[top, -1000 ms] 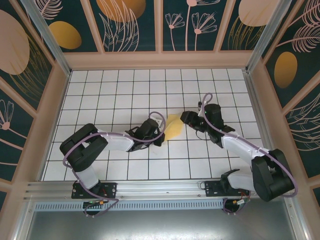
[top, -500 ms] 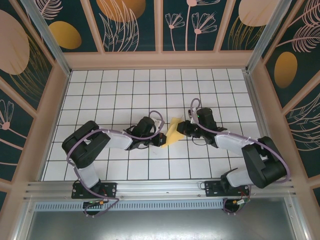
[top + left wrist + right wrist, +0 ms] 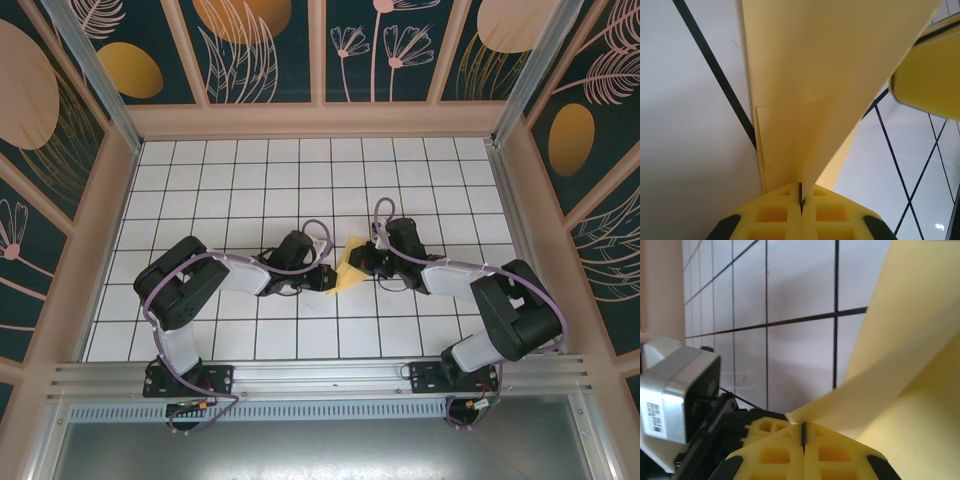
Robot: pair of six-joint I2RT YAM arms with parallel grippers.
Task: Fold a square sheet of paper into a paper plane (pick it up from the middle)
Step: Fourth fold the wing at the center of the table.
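Bright, even light from overhead; the white table (image 3: 250,180) carries only faint shadows. In the left wrist view the paper (image 3: 830,75) is in focus, with glare at five o'clock.

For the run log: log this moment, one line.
left gripper: shut on paper | right gripper: shut on paper | paper: creased, held between both grippers

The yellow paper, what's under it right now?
The white gridded table shows all around the square sheet of paper. The left gripper and the right gripper each pinch the sheet shut. The tiles directly beneath the sheet are covered by it.
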